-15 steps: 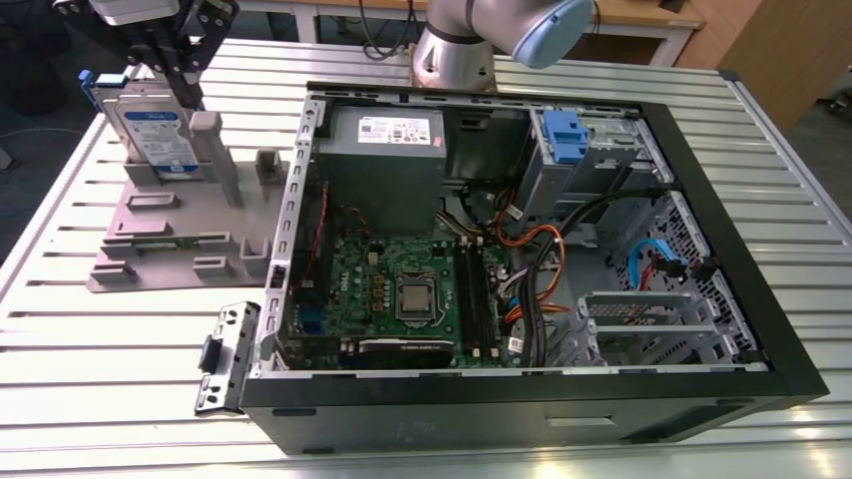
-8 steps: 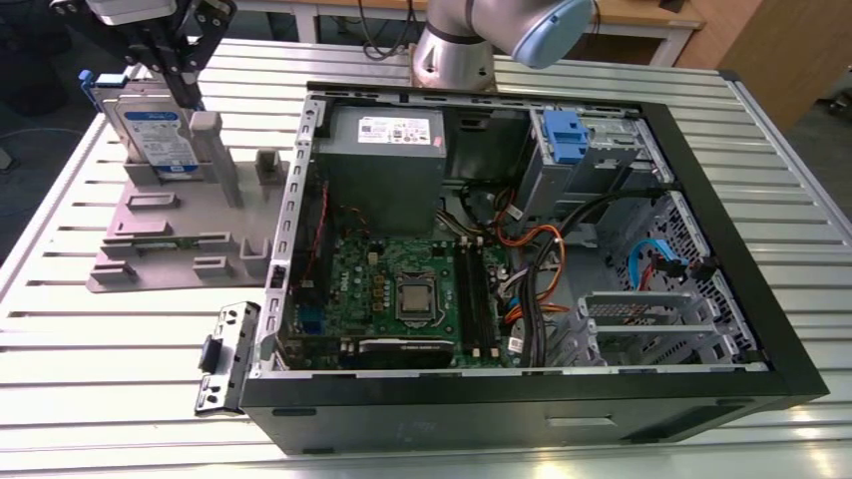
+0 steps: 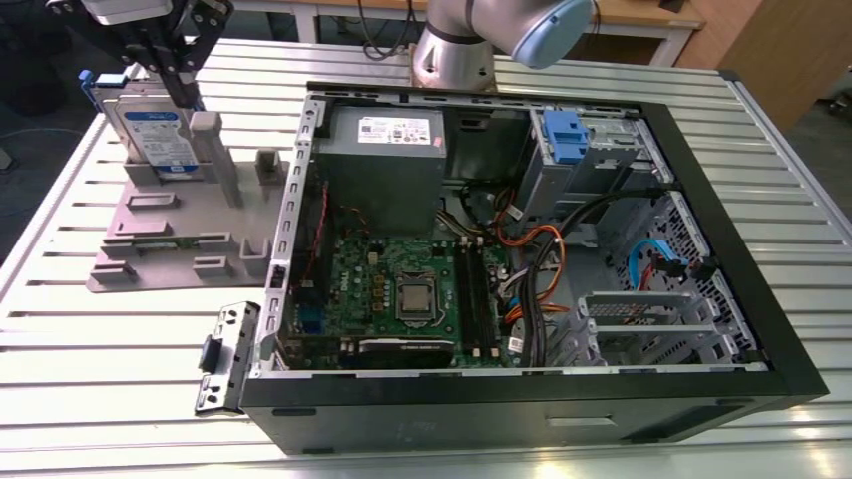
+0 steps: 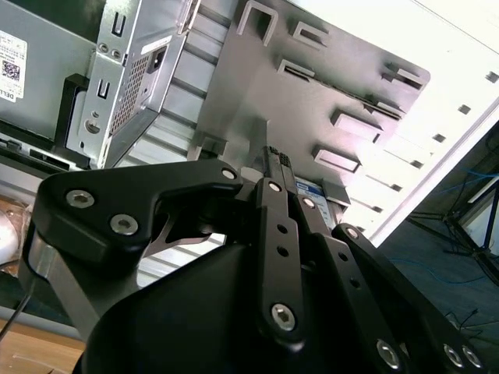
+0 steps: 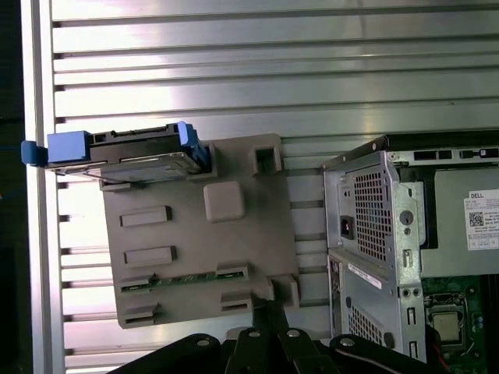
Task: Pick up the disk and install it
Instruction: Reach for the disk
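**Slatted metal table with an open computer case, a stand and a disk; task at its start.**
One slatted metal table (image 3: pixel 399 80) carries one open computer case (image 3: pixel 745 299), lying on its side with boards and cables exposed. Beside it, on the exterior view's left, sits one grey plastic stand (image 3: pixel 174 235). One disk (image 3: pixel 154 140), silver with a blue bracket, stands on edge in a slot at one end of the stand. One gripper (image 5: pixel 270 305), marked in the first wrist view, hangs above the stand, apart from the disk, its fingers pressed together on nothing. Judged from this, no step is complete: the disk is neither lifted nor seated in the case.
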